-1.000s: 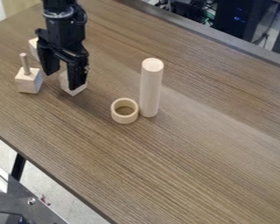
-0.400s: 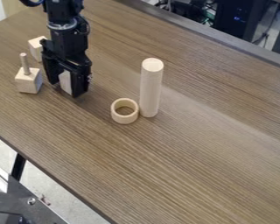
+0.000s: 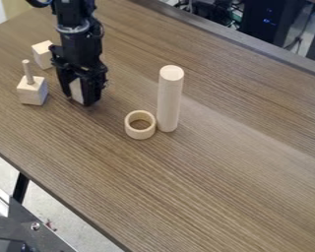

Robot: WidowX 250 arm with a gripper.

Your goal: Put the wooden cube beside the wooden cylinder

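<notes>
At the upper left of the camera view, the black gripper (image 3: 80, 96) hangs down with its fingers shut on a pale wooden cube (image 3: 76, 90). The fingers hide much of this cube, and whether its underside touches the table cannot be told. To the right stands the tall, upright wooden cylinder (image 3: 169, 100), apart from the gripper. A short wooden ring (image 3: 140, 133) lies at the cylinder's left foot, very close to it or touching.
Left of the gripper is a wooden block with a peg on top (image 3: 32, 92). Another plain wooden block (image 3: 43, 54) sits behind it. The brown table (image 3: 206, 187) has its near edge running diagonally at the lower left.
The gripper has come down around the cube, its fingers have drawn closer together on it, and it has shifted slightly right. The cylinder, ring and other blocks have stayed put.
</notes>
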